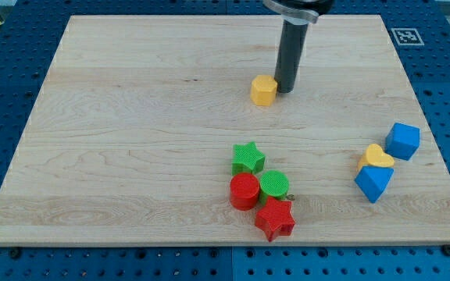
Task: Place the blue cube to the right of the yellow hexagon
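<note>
The yellow hexagon (263, 90) sits on the wooden board (131, 140) a little above the middle. My tip (284, 91) rests on the board just to the hexagon's right, touching or nearly touching it. The blue cube (403, 140) lies far off at the view's right edge of the board, well below and to the right of the tip.
A yellow heart (376, 158) and a blue triangular block (374, 183) lie just left of and below the blue cube. A green star (248, 158), red cylinder (244, 191), green cylinder (274, 186) and red star (275, 219) cluster at the bottom middle.
</note>
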`<action>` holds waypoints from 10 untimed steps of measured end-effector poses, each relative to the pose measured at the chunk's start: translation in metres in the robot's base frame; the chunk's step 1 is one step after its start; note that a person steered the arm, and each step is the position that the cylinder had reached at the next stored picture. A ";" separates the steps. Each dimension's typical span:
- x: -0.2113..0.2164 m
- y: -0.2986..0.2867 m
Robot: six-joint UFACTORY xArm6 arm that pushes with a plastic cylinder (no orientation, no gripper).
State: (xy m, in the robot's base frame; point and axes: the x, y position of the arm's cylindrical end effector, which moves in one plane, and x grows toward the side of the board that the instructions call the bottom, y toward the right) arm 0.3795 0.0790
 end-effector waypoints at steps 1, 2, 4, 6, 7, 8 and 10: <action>0.000 0.011; 0.000 0.088; 0.083 0.257; 0.158 0.247; 0.158 0.221; 0.152 0.207; 0.117 0.176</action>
State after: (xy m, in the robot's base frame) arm 0.4966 0.2546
